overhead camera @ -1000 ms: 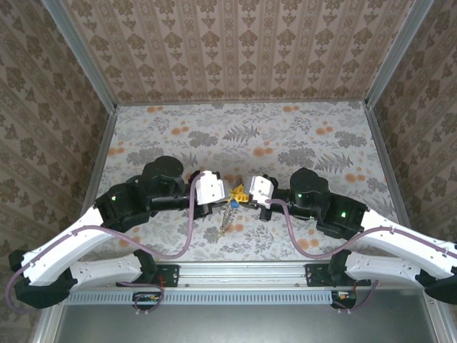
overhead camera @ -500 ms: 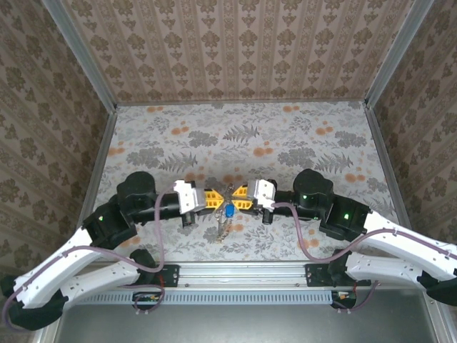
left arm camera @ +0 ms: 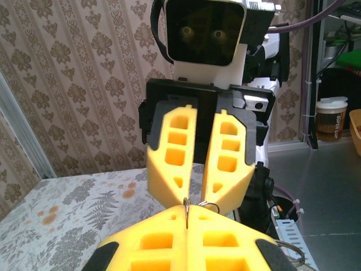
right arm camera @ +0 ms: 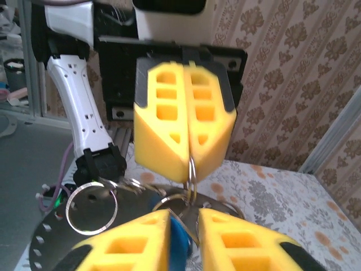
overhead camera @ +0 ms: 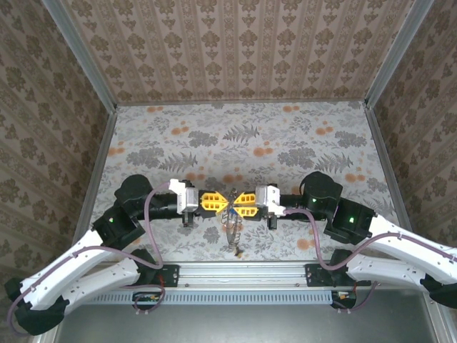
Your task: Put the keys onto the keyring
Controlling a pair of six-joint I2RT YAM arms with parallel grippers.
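Threading is judged in hand: keyring (right arm camera: 190,169) is pinched in left tool (overhead camera: 223,202), right tool (overhead camera: 236,201) is part open and empty. Fine alignment is required next.

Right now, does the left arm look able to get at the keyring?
Probably yes: the left pincer is shut on a thin wire loop of the keyring, whose chain dangles right under its tips. Nothing stands between them; the right pincer meets it tip to tip.
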